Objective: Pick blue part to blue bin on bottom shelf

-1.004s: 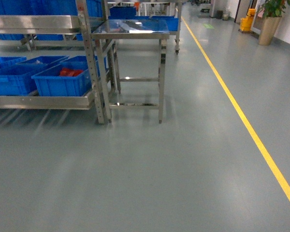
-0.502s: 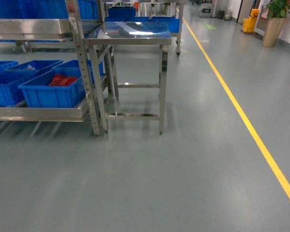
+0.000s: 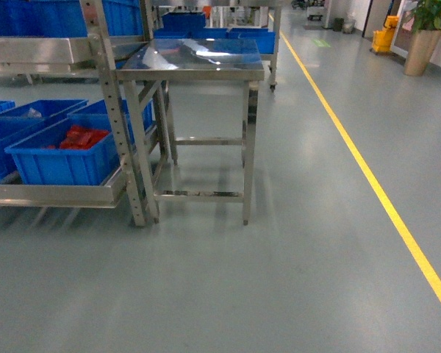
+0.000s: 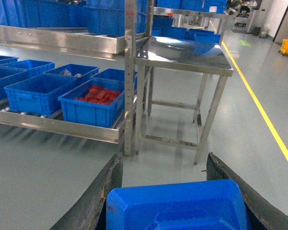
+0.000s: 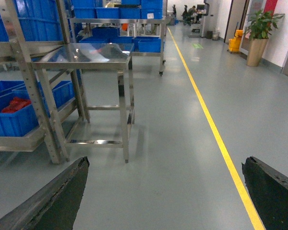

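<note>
Grey floor ahead; left gripper (image 4: 175, 191) clamps blue part (image 4: 177, 206), bottom shelf (image 4: 57, 125) forward-left, possibly wrong-crate risk; right gripper (image 5: 165, 191) wide, empty.

Ahead of the left fingers (image 4: 110, 191), open grey floor (image 3: 279, 279) runs to the bottom shelf (image 4: 57, 125). A perforated steel post (image 4: 129, 76) and the bench (image 4: 182, 50) legs stand ahead. Crates fill the shelf; the red-packet crate (image 4: 93, 103) sits nearest the post.
</note>
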You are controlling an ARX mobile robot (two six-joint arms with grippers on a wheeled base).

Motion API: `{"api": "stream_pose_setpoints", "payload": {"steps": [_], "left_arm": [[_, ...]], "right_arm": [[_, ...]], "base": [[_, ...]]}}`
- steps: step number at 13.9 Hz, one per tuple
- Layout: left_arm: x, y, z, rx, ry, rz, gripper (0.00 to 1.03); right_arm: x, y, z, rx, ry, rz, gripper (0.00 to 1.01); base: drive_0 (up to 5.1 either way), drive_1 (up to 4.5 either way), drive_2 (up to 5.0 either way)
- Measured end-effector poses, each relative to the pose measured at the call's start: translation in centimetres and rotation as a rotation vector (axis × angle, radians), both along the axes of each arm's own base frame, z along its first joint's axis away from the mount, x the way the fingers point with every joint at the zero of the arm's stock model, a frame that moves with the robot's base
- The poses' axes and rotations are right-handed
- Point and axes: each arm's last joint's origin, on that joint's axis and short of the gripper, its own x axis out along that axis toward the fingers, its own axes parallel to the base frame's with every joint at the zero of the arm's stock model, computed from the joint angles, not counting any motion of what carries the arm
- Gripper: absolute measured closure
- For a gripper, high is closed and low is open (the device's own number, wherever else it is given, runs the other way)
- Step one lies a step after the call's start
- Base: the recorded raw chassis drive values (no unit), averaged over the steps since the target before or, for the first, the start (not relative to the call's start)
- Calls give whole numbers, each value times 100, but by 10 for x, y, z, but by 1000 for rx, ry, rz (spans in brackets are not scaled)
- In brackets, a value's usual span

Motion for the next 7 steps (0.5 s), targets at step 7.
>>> {"api": "stream_pose_setpoints", "payload": {"steps": [7], "left_arm": [[0,0,0,0,1,0,59]], "right_arm": [[0,0,0,0,2,0,3]], "base": [[9,427,-409]]}}
